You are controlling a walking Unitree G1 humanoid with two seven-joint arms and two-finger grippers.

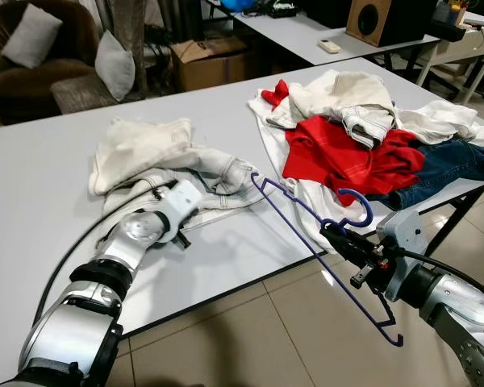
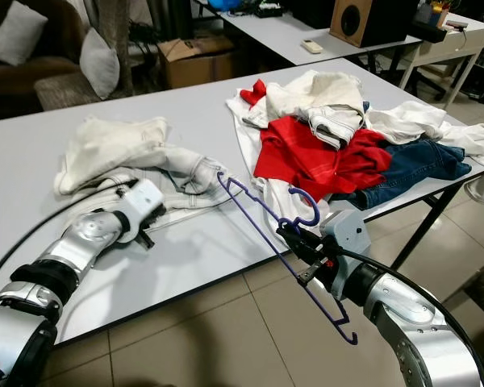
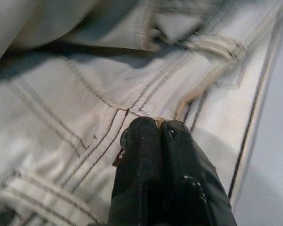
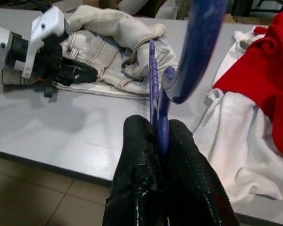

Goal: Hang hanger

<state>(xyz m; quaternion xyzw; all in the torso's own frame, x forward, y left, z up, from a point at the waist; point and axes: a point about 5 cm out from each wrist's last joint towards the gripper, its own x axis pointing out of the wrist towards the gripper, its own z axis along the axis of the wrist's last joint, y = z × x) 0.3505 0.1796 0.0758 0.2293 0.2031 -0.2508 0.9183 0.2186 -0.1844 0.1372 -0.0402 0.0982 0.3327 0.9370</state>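
The right gripper [image 1: 337,235] was clenched on the neck of a thin purple plastic hanger [image 1: 306,242], holding it tilted past the edge of the grey table [image 1: 32,177]. The left gripper [image 3: 158,129], its fingers pressed together, pinched the seam of cream-white denim trousers [image 1: 157,157] lying on the table.

Silver jointed arms with black collars, white wrist housings, thin black cables — glossy black fingers [image 3: 153,174].

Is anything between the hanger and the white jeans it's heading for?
Nothing visible. The right hand holds the purple hanger, whose tip already reaches the white jeans, pinned by the left hand.
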